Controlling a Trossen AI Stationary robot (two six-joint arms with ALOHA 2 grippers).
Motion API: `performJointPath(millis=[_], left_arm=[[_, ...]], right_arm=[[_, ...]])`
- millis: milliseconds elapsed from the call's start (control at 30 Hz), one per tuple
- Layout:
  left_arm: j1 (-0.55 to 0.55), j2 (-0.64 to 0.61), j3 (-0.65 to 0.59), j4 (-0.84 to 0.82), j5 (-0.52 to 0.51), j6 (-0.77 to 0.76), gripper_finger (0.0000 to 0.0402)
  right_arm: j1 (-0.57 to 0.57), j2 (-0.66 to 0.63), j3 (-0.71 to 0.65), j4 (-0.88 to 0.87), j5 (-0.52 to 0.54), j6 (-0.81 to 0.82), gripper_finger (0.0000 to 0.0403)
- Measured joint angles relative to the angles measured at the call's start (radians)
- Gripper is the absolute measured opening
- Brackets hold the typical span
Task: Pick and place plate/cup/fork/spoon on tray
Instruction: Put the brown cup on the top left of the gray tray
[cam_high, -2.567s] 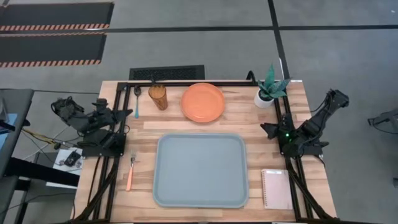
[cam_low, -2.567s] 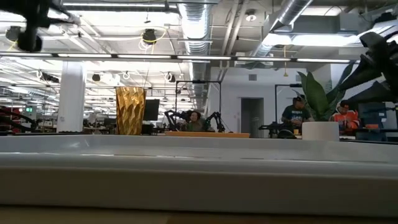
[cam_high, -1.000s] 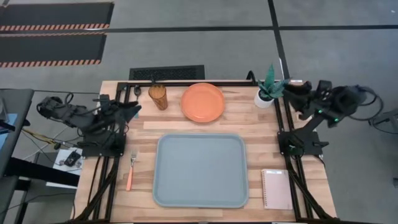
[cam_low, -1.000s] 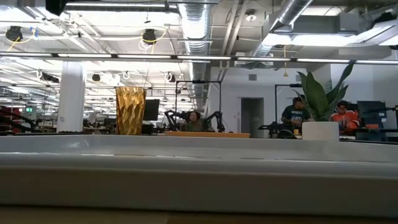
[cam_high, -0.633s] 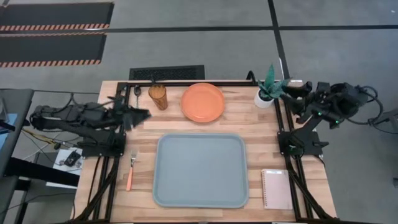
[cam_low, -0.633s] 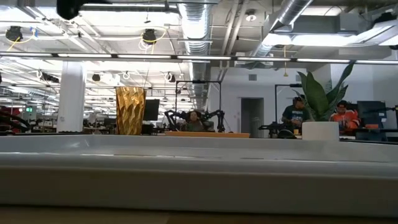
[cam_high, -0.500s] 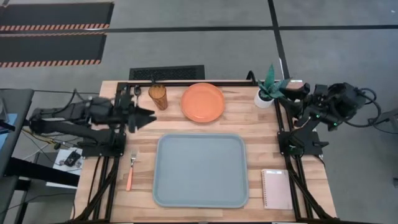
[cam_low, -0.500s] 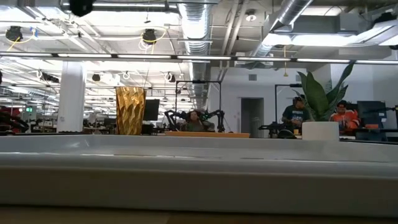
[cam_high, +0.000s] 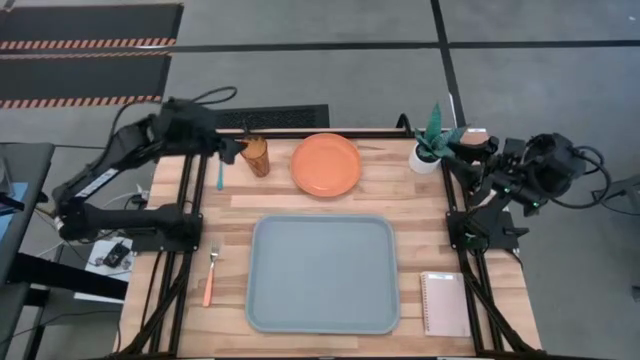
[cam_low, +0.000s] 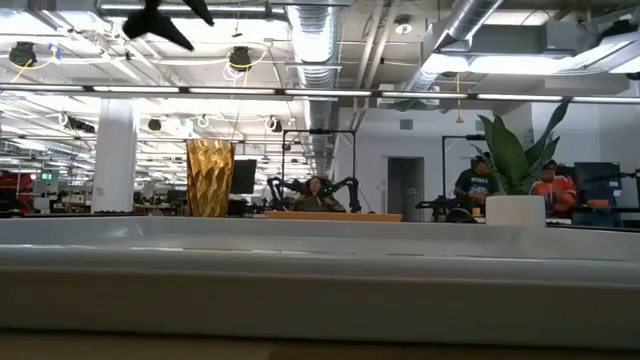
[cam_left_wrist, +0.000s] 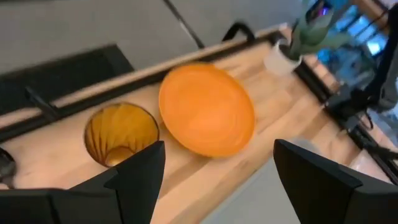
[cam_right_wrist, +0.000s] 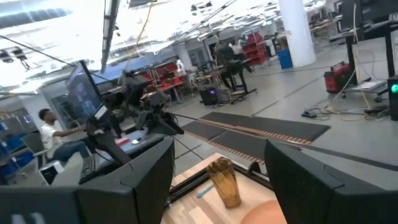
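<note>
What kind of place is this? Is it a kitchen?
Not a kitchen; it looks like a big robot lab or workshop. There are pipes on the ceiling, people sitting at desks, and more robot arms across the room behind the wooden table.

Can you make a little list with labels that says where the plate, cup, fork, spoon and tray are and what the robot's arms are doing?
plate: on the table's far side, beyond the tray
cup: upright, left of the plate
spoon: left of the cup
fork: beside the tray's left edge
tray: nothing on it
left end effector: open, raised near the cup
right end effector: open, by the potted plant
notebook: right of the tray
</note>
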Motion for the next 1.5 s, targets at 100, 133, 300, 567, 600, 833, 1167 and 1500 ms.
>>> performJointPath(millis=[100,133,300,567,600,833,1167,1500], left_arm=[[0.072,0.073,0.000,-0.015,0.076,0.059,0.0286],[0.092,0.099,0.000,-0.017,0.082,0.078,0.0286],[0.186,0.231,0.000,-0.036,0.081,0.139,0.0286],[0.295,0.379,0.000,-0.044,0.100,0.247,0.0286],[0.302,0.394,0.000,-0.049,0.097,0.260,0.0286],[0.314,0.476,-0.001,-0.067,0.073,0.330,0.0285],[0.313,0.522,-0.002,-0.081,0.027,0.332,0.0147],[0.314,0.522,-0.002,-0.088,-0.094,0.391,0.0008]], right_arm=[[0.000,0.001,0.000,-0.021,0.001,0.017,0.0272],[0.000,0.001,0.000,-0.025,0.001,0.022,0.0272],[0.000,0.001,0.000,-0.042,0.000,0.045,0.0272],[0.000,0.013,0.000,-0.043,-0.002,0.047,0.0272],[0.000,0.016,0.000,-0.042,-0.002,0.048,0.0272],[0.000,0.023,0.000,-0.039,-0.004,0.048,0.0272],[0.000,0.022,0.000,-0.034,-0.003,0.056,0.0272],[0.000,0.022,0.000,-0.035,-0.003,0.055,0.0272]])
